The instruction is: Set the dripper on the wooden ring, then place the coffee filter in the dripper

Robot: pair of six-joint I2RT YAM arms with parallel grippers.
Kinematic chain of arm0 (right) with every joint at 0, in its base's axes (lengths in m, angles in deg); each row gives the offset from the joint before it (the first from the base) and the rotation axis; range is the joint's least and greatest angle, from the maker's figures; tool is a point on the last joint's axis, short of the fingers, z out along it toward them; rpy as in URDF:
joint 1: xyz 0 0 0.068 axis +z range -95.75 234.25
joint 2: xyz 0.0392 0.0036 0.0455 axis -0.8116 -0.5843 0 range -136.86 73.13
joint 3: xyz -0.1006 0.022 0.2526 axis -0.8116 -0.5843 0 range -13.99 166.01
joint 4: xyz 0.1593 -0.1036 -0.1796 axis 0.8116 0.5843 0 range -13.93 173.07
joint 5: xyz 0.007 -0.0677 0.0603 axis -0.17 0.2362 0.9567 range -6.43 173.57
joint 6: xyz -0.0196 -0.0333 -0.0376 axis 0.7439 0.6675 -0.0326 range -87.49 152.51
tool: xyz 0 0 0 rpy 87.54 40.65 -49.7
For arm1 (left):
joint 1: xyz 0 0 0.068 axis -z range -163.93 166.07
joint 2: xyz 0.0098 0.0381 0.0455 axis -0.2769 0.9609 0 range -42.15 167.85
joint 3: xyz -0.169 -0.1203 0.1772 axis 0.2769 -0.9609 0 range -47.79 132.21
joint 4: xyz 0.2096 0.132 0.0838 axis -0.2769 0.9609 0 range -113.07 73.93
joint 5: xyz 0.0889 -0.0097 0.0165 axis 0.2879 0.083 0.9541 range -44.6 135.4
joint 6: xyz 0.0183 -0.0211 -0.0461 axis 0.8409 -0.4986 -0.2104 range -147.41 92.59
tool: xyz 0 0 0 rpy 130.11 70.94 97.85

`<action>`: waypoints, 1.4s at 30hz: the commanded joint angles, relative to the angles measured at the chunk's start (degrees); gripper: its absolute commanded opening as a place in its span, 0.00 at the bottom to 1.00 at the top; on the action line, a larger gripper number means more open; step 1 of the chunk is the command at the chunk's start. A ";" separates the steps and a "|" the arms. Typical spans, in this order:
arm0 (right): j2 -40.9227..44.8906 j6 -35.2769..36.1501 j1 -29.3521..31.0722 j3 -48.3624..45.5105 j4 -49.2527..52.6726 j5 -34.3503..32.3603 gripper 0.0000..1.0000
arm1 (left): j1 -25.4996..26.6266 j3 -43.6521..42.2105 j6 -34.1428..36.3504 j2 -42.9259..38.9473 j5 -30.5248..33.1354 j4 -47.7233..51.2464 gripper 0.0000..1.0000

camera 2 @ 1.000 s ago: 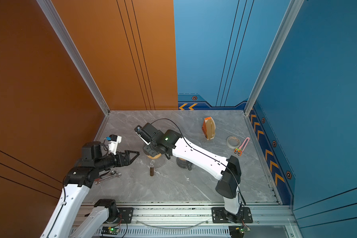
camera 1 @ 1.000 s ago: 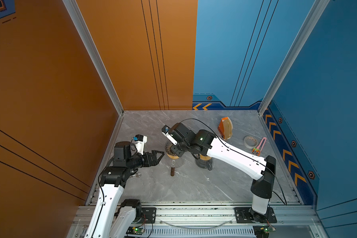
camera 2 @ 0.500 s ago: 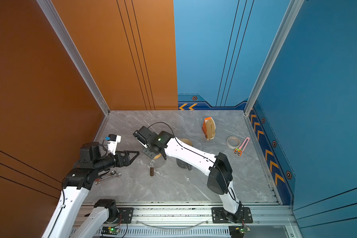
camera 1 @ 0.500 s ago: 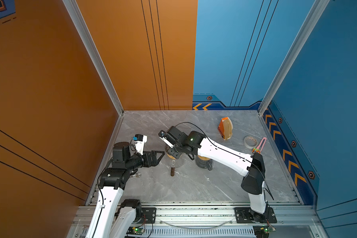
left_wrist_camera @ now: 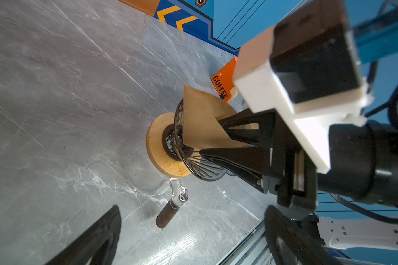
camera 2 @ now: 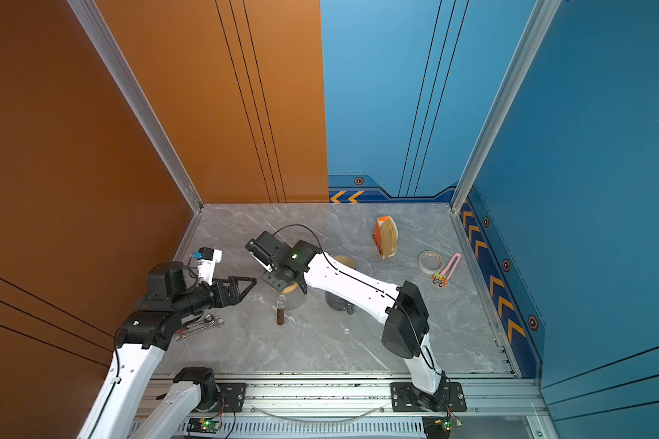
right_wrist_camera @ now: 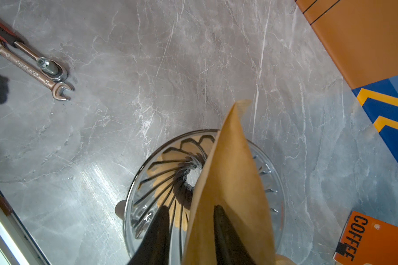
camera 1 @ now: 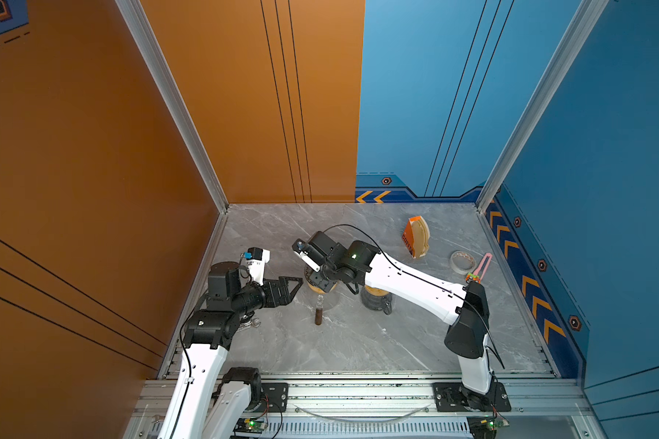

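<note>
The coffee filter [right_wrist_camera: 230, 174] stands tip-down inside the glass dripper [right_wrist_camera: 161, 165], which sits left of the table's [camera 1: 358, 342] middle. The paper is folded flat and leans on one side of the cone, with its upper corner above the rim. The right gripper [right_wrist_camera: 191, 208] points down into the dripper with its jaws a little apart, one finger on each face of the paper. A gap shows beside one finger, so the filter looks released rather than pinched.

To finish well, the jaws should clear both faces of the paper before the wrist rises straight up. Such light paper would likely cling to a pad and lift out, and a sideways pull could tip the dripper on its wooden base [left_wrist_camera: 156, 149].

The right arm reaches from the near right across the middle, its forearm low and its wrist bent downward. The left gripper [camera 1: 295, 287] hovers level just left of the dripper, spread wide and empty, aimed at it but not touching.
</note>
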 commanded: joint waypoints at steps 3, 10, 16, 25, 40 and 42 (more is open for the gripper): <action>6.68 -1.26 0.19 0.50 1.61 3.20 0.36 | 1.62 2.45 -8.38 1.67 7.02 0.73 0.98; 12.60 -3.59 -1.15 -5.09 -1.95 7.45 0.38 | 7.46 7.07 -18.64 5.47 14.33 1.78 0.98; 16.36 -5.43 -1.92 -8.84 -4.23 7.99 0.35 | 13.26 9.93 -20.06 9.79 20.13 4.11 0.98; 14.80 -8.08 -2.09 -9.43 -4.53 2.50 0.75 | 14.93 9.54 -23.14 13.01 20.55 4.17 0.99; 8.65 -7.95 -5.10 -7.31 -5.12 2.82 0.95 | 14.85 9.14 -23.61 17.54 19.93 1.72 0.98; 7.93 -7.70 -5.25 -6.83 -4.83 2.53 0.95 | 14.98 9.41 -23.37 18.61 19.82 1.53 0.98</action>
